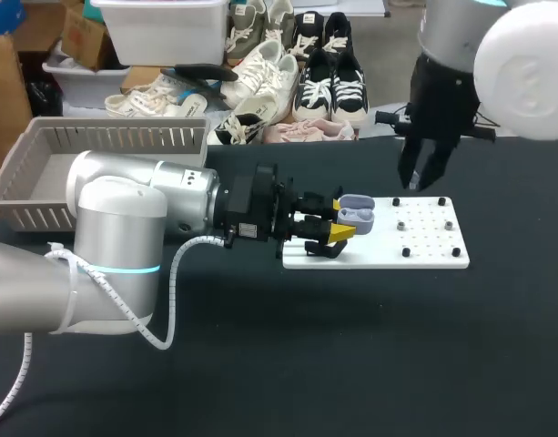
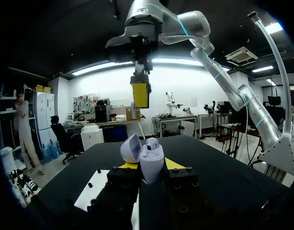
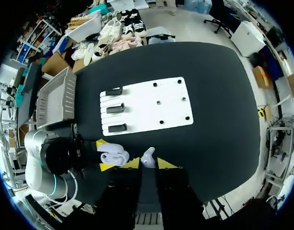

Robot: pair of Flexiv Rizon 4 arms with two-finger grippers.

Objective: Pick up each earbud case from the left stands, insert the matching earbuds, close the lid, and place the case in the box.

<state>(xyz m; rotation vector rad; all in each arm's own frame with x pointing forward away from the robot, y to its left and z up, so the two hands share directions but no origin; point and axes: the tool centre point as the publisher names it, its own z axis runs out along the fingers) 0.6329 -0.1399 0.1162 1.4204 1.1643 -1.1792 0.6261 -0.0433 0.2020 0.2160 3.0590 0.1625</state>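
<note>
Your right fingers (image 3: 132, 164) pinch an earbud (image 3: 148, 157). Your left fingers (image 2: 173, 164) clamp the open case (image 2: 150, 162) above the desk's (image 1: 351, 355) middle, over the white board (image 1: 429, 248). Insertion step, I judge: next, lower the earbud squarely into its socket.

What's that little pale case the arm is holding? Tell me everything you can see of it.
The earbud case is small, rounded, pale lilac-white, and looks like smooth plastic. Its lid is open, hinged back. What looks like one earbud sits in the top. It stands upright, pinched from both sides between the yellow tips of the left gripper.
</note>
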